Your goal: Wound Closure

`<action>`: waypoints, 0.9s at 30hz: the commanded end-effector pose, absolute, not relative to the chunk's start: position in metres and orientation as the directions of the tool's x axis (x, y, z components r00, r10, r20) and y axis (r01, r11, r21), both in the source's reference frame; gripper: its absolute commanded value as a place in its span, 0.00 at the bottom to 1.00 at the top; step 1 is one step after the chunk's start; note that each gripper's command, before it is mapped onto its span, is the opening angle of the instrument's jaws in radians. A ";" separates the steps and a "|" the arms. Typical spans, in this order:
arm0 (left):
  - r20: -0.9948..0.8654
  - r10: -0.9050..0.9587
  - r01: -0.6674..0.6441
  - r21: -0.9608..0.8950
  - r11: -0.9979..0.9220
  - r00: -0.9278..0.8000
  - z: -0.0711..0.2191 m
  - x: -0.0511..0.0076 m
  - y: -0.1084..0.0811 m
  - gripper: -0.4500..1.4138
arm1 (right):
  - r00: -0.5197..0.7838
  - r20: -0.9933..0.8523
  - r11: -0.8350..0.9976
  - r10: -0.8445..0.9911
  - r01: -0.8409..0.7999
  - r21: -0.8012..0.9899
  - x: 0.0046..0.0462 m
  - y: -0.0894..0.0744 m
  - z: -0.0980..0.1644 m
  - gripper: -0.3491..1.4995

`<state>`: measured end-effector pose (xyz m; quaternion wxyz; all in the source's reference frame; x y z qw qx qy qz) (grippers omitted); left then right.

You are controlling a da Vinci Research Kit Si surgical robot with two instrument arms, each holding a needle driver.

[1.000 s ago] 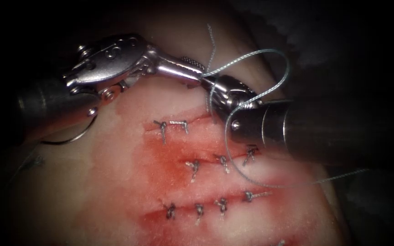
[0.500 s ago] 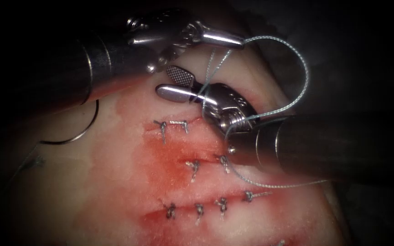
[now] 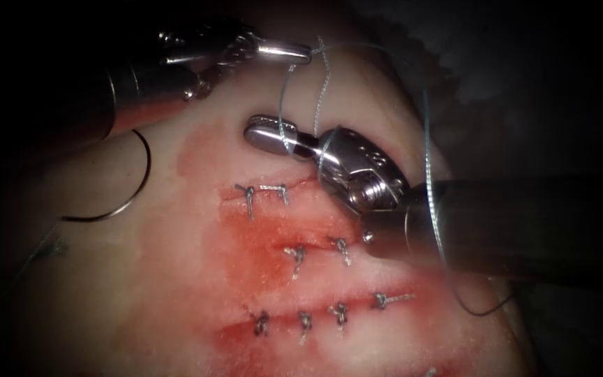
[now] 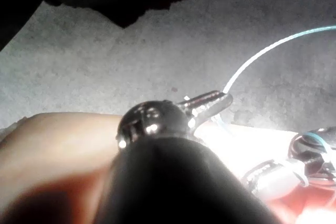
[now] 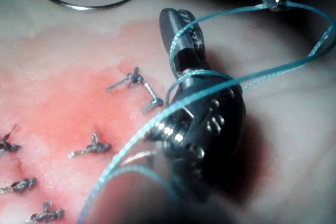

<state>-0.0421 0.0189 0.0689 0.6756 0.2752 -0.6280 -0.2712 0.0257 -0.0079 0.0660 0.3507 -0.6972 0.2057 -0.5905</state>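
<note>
The left pincer is clamped on the thread at its tip, beyond the far end of the cuts. Half a second ago it sat further right; it has drawn back to the left, carrying the strand with it. The right pincer lies just below it with the thread wound around it; half a second ago its jaws stood apart, and now they look together, though whether they pinch the short upright end beside them I cannot tell. From there the thread arcs over the right shaft and off the tissue's right edge. The needle lies loose on the tissue left of the cuts, in neither tool and not in the tissue. This reads as knot tying, a loop thrown on the right tool; the next move calls for a sure hold on the short end
</note>
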 end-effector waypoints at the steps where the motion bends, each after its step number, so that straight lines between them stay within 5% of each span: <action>1: 0.699 -0.712 0.022 0.713 0.701 0.062 0.069 -0.0426 0.020 0.00 | 0.226 0.679 -0.672 -0.698 0.120 -0.731 0.0267 -0.008 0.066 0.12; 12: 0.678 -0.730 0.037 0.730 0.682 0.090 0.070 -0.0424 0.018 0.00 | 0.366 0.644 -0.658 -0.672 0.106 -0.746 0.0263 -0.006 0.063 0.10; 14: 0.677 -0.728 0.041 0.729 0.683 0.106 0.070 -0.0421 0.017 0.00 | 0.381 0.637 -0.636 -0.670 0.148 -0.758 0.0260 -0.006 0.063 0.24; 22: 0.676 -0.725 0.027 0.729 0.684 0.128 0.070 -0.0404 0.014 0.00 | 0.412 0.639 -0.513 -0.650 0.383 -0.768 0.0251 -0.006 0.064 0.36; 27: 0.673 -0.730 0.034 0.732 0.681 0.118 0.069 -0.0387 0.015 0.00 | 0.369 0.604 -0.401 -0.706 0.496 -0.771 0.0243 -0.006 0.064 0.26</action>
